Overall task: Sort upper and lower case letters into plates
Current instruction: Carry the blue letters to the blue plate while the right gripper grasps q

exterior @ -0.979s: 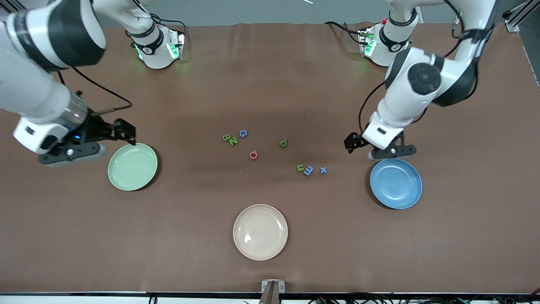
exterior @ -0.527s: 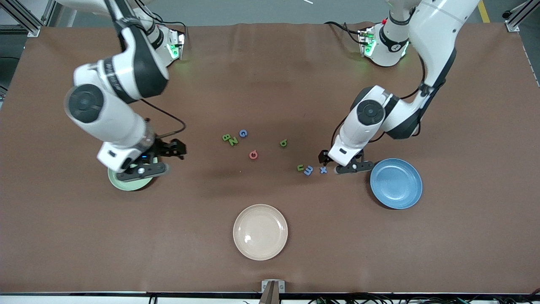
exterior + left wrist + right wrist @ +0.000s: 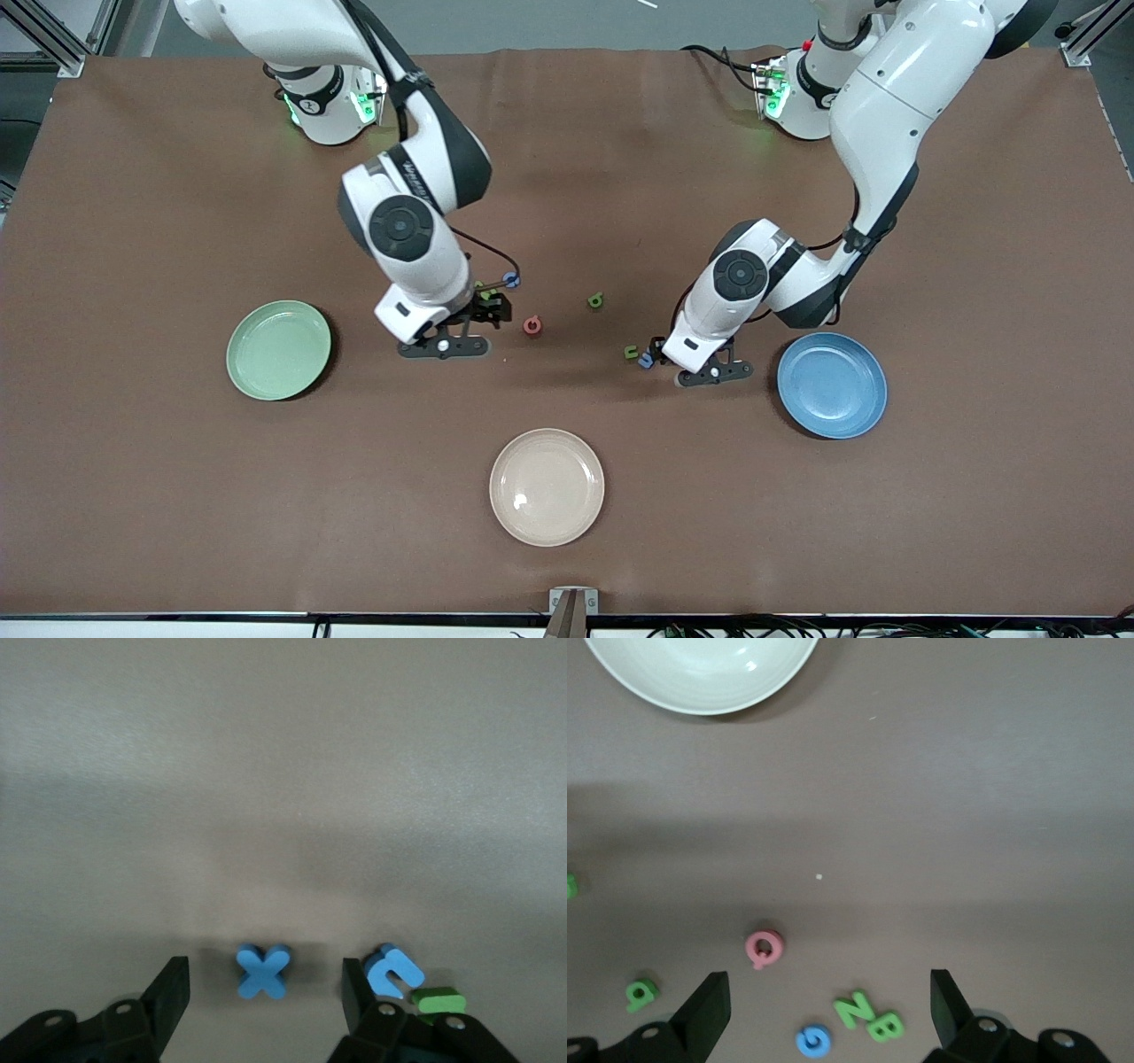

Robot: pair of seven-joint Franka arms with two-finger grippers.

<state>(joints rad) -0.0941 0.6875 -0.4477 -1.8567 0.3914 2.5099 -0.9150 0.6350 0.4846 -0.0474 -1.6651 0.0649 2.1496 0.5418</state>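
Small flat letters lie mid-table. My left gripper stands low over a blue x, open, one finger on each side and neither touching it. A blue m and a green letter lie just outside one finger. My right gripper hangs open above a green Z, a green B and a blue G. A red Q and another green letter lie nearby. The mint green plate and the blue plate hold nothing.
A cream-beige plate sits nearer the front camera than the letters. The mint plate is toward the right arm's end, the blue plate toward the left arm's end. Brown table cloth runs wide around all of it.
Both arms swung in toward the middle: the right gripper from the mint plate to the B, Z, G group, the left gripper from the blue plate to the x. The left jaws narrowed.
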